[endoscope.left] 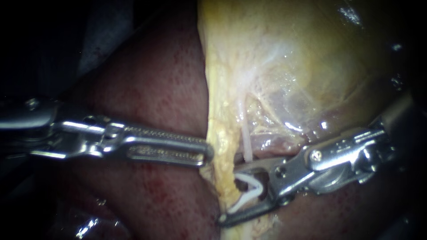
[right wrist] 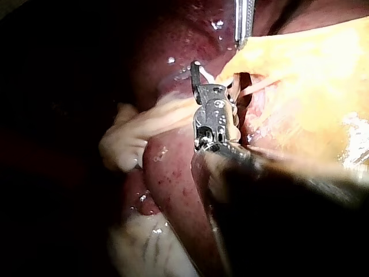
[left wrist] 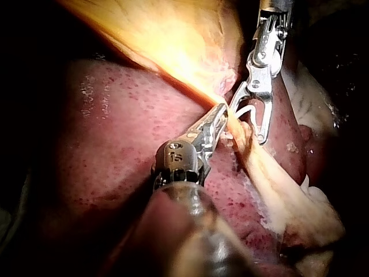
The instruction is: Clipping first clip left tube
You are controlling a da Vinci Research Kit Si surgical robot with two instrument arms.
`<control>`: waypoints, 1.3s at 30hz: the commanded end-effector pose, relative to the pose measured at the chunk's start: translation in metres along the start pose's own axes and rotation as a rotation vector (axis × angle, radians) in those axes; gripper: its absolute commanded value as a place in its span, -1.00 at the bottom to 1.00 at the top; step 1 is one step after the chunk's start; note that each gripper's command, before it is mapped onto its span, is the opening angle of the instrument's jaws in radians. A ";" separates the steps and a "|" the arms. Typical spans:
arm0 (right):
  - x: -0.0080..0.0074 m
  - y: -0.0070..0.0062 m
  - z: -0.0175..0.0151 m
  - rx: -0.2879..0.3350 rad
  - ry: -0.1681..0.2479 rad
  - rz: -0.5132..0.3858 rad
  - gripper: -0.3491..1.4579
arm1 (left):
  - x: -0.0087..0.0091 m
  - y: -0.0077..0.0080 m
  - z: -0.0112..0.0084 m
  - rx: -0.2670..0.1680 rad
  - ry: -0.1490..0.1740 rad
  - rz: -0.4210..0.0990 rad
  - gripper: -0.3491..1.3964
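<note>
The tube (endoscope.left: 245, 140), thin, soft and likely slippery, hangs below the gallbladder (endoscope.left: 289, 58). The right instrument (endoscope.left: 229, 193) claw, spread wide, carries the clip (endoscope.left: 251, 190) at its lower end, best closed squarely across. The left instrument (endoscope.left: 208, 153) claw pinches the gallbladder's yellow edge.

The liver (endoscope.left: 151, 89) is seen in dark red at centre left, speckled with deeper red dots. The gallbladder (endoscope.left: 289, 58) is shown yellow-tan, streaked white. A pale pinkish-white tube (endoscope.left: 246, 142) and a white clip (endoscope.left: 249, 189) are picked out. The left instrument (endoscope.left: 209, 153), finely ridged, and the right instrument (endoscope.left: 227, 193) are rendered in silver.
</note>
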State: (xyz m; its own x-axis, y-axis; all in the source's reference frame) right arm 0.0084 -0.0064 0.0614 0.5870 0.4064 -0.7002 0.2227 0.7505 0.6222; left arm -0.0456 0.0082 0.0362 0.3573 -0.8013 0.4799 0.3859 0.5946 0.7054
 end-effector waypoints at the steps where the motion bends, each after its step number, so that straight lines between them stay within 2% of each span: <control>1: 0.0001 0.0000 0.0001 0.004 -0.001 0.007 0.02 | 0.0000 0.0000 0.0001 0.000 0.000 0.000 -1.00; 10: 0.0006 0.0004 0.0013 0.036 -0.013 0.023 -0.03 | 0.0000 0.0001 0.0002 0.000 0.000 0.000 -1.00; 19: -0.0003 0.0003 0.0021 0.081 -0.035 0.023 -0.08 | 0.0000 0.0001 0.0002 0.000 0.000 0.000 -1.00; 23: -0.0006 0.0006 0.0020 0.081 -0.036 0.020 -0.24 | 0.0000 0.0001 0.0002 0.000 0.000 0.000 -1.00; 27: -0.0008 0.0016 0.0015 0.059 -0.037 0.045 -0.65 | 0.0000 0.0001 0.0002 0.000 0.000 0.000 -1.00; 30: -0.0010 0.0024 0.0009 0.019 -0.024 0.054 -0.84 | 0.0000 0.0002 0.0002 0.000 0.000 0.000 -1.00; 35: -0.0015 0.0030 0.0004 0.009 -0.032 0.068 -0.99 | 0.0000 0.0002 0.0002 0.000 0.000 0.000 -1.00; 39: -0.0016 0.0030 0.0004 0.010 -0.033 0.073 -1.00 | 0.0000 0.0002 0.0002 0.000 0.000 0.000 -1.00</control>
State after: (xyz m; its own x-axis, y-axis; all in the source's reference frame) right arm 0.0083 -0.0050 0.0645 0.6269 0.4423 -0.6414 0.1852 0.7150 0.6741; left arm -0.0457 0.0083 0.0365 0.3573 -0.8015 0.4796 0.3864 0.5943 0.7053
